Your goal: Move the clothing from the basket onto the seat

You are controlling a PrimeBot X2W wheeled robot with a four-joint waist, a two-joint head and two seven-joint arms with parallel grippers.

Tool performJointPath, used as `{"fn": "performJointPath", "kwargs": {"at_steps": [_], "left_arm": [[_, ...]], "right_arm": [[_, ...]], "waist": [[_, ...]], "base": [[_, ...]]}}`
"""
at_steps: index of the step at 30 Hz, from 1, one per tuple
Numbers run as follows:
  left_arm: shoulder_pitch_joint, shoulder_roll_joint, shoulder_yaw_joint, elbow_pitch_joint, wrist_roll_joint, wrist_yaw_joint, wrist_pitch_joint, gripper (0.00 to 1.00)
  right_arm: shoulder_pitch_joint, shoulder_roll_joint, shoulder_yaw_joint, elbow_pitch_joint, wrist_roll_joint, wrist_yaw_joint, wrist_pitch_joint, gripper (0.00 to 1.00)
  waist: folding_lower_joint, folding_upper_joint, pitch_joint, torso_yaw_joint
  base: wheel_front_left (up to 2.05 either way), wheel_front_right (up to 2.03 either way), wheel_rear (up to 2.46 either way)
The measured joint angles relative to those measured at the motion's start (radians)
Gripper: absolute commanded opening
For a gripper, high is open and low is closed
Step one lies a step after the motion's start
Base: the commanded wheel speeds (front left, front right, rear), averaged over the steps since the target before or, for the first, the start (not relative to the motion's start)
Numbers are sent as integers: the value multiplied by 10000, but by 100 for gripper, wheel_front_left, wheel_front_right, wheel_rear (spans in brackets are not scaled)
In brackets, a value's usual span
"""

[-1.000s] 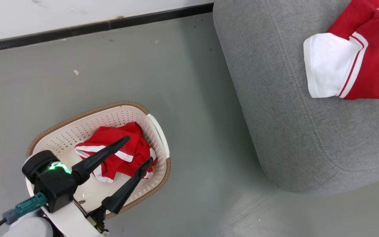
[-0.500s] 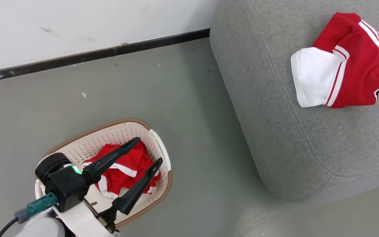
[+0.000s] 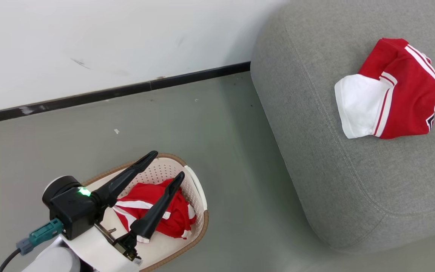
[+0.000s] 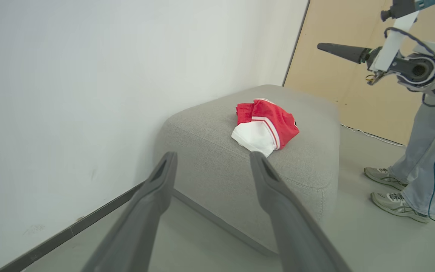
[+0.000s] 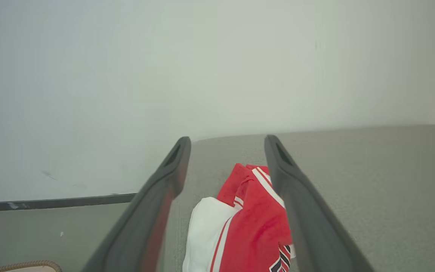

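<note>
The cream basket with a brown rim stands on the floor at the lower left, and its rim also shows in the right wrist view. Red clothing with white stripes lies inside it. My left gripper hovers open and empty above the basket, fingertips over its far rim. More clothing, red and white, lies on the grey seat. My right gripper is open and empty, higher than that pile but off to its side; one of its fingers shows in the left wrist view.
A white wall with a black baseboard runs behind the basket and seat. Grey floor separates them. A person's legs and shoes stand on the floor beyond the seat, beside a tan board.
The head camera has shifted, so the basket sits lower in the picture and more wall shows. The left gripper's tips have moved from over the basket's clothing to over its far rim, still open.
</note>
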Motion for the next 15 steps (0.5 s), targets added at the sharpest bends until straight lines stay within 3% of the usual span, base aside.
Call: {"fn": "performJointPath", "kwargs": {"at_steps": [7, 15], "left_arm": [[174, -245, 65, 270, -96, 272, -196, 100], [467, -447, 546, 704, -286, 694, -385, 100]], "right_arm": [[3, 734, 1053, -286, 194, 0, -430, 100], [59, 1085, 2027, -343, 192, 0, -692, 100]], "waist": [[0, 0, -445, 370], [0, 0, -980, 950]], "base": [[0, 0, 0], [0, 0, 0]]}}
